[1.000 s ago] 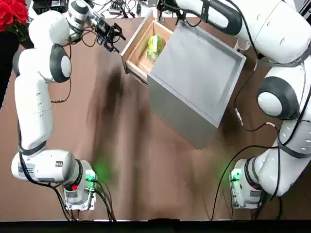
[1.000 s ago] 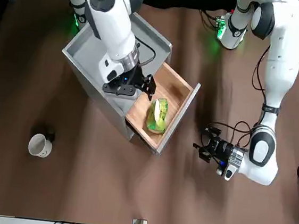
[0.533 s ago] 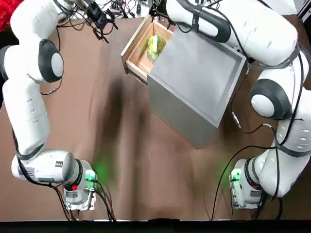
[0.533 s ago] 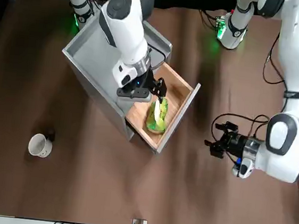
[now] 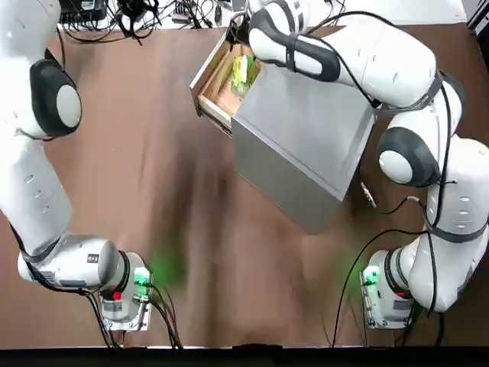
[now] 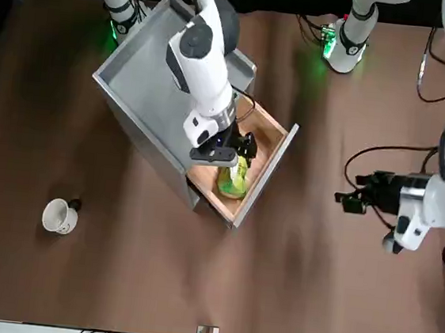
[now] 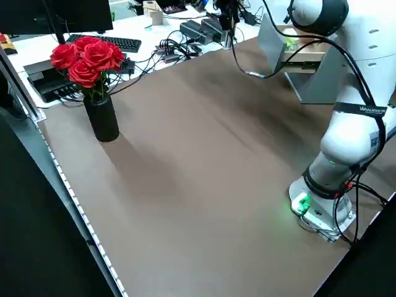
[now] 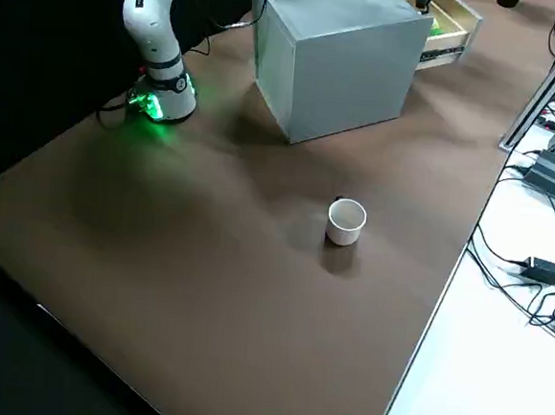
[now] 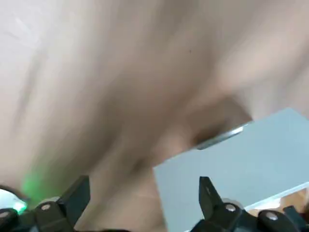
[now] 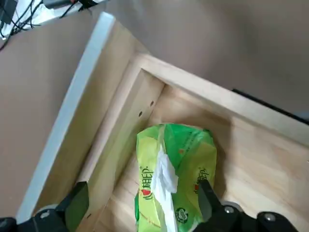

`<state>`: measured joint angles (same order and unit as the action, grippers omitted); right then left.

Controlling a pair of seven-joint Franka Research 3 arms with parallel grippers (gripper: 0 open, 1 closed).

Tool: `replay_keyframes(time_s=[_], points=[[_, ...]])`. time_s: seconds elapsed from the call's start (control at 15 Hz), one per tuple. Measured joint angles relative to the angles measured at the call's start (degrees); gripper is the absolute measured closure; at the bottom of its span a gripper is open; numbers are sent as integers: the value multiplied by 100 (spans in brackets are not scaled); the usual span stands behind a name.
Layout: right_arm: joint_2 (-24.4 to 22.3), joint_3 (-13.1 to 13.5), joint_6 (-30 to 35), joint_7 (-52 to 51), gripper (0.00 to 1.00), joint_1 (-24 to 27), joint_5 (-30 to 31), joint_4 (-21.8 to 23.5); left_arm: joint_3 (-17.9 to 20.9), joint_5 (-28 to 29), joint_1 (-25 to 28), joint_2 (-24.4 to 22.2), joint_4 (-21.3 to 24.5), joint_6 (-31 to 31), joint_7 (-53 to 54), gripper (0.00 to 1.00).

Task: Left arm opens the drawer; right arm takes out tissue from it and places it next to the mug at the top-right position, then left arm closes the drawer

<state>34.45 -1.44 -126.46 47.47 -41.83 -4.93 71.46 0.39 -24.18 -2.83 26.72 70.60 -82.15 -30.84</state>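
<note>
The drawer of the grey cabinet stands pulled out, its wooden inside showing. The yellow-green tissue lies in it, seen close up in the right wrist view as tissue. My right gripper is down over the drawer, open, with its fingers on either side of the packet. My left gripper hangs open over bare table well away from the drawer, and the left wrist view shows its fingers wide apart with nothing between them. The white mug stands alone on the table on the cabinet's far side from the left gripper.
A black vase of red roses stands near the table's left edge. Cables and a keyboard lie beyond the far edge. More cables lie on the white surface at the right. Brown table stretches between the cabinet and the mug.
The right gripper has come down over the drawer until its fingers straddle the tissue. The left gripper has drawn back from the drawer, farther out and up.
</note>
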Motion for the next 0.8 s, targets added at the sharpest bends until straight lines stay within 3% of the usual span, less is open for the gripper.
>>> replay_keyframes(time_s=[0.4, 0.6, 0.67, 0.8], points=[[183, 3, -45, 0, 0, -73, 236, -2, -42, 839, -22, -745, 4, 30, 573, 0], [284, 4, -104, 1, 0, -120, 286, -2, -311, 1272, -24, -1091, 7, 31, 604, 0], [310, 5, -111, 0, 2, -141, 318, -2, -426, 1426, -27, -1193, 11, 32, 604, 0], [378, 5, -115, 1, 20, -201, 406, -2, -588, 1594, -36, -1432, 135, 14, 605, 0]])
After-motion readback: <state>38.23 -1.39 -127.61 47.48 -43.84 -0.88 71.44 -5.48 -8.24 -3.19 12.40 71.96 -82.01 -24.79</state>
